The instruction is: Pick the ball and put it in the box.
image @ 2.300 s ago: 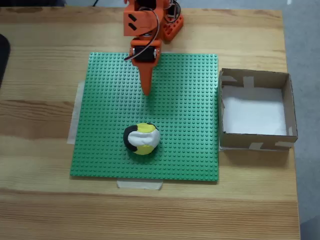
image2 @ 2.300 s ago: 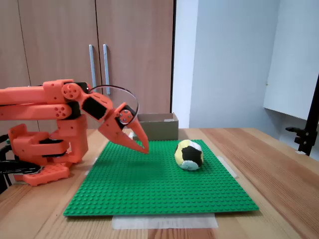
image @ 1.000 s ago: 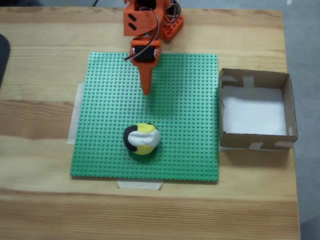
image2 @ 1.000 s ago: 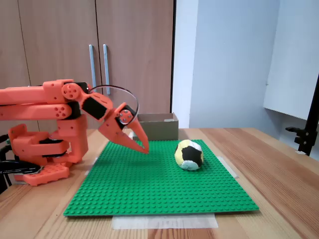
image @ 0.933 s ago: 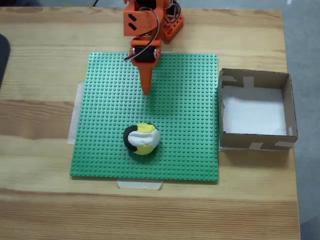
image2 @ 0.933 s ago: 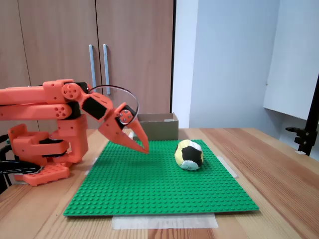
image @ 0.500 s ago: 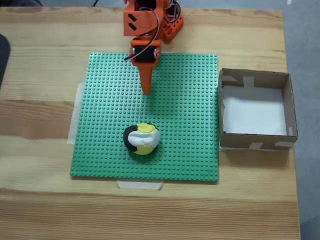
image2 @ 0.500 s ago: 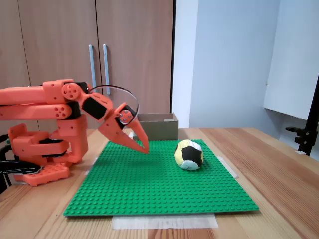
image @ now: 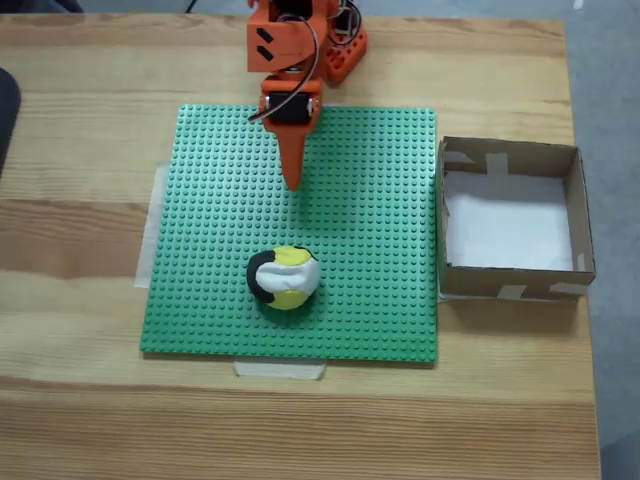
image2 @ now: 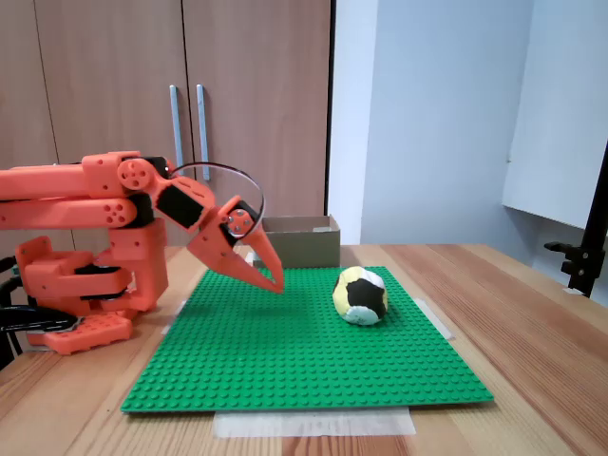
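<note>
In a fixed view from above, the orange arm (image: 290,45) reaches down the picture from its base at the top edge of a green studded baseplate (image: 380,230). Its pincer (image: 292,183) narrows to a single point over the upper middle of the plate, the two fingers pressed together with nothing between them. The ball (image: 283,277), patched yellow, black and white, rests on the plate below the pincer tip and well apart from it. The box (image: 512,221), brown cardboard with a white floor and pale tape strips, sits on the wooden counter (image: 80,130) just beside the plate's right edge. Tape (image: 279,369) holds the plate's near edge to the counter.

In a fixed view from the side, the arm (image2: 85,195) stretches from the left, and the pincer (image2: 276,284) slants down, closed and empty, its tip just above the baseplate (image2: 304,361). The ball (image2: 360,295) sits on the plate to the right of the tip, apart from it. The box (image2: 301,240) stands behind the plate, with wooden cabinet doors (image2: 180,95) beyond.
</note>
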Action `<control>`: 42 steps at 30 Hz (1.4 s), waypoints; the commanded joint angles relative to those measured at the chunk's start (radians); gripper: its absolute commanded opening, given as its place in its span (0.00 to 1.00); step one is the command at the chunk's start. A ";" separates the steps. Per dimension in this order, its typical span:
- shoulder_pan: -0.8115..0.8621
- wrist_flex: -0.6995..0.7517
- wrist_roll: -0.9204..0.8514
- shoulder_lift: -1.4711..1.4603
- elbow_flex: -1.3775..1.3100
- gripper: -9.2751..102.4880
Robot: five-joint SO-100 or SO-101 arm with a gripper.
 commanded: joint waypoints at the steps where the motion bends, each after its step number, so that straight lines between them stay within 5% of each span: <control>1: -0.003 -0.017 -0.003 0.008 0.026 0.08; 42: 0.075 -0.092 0.135 0.008 0.052 0.08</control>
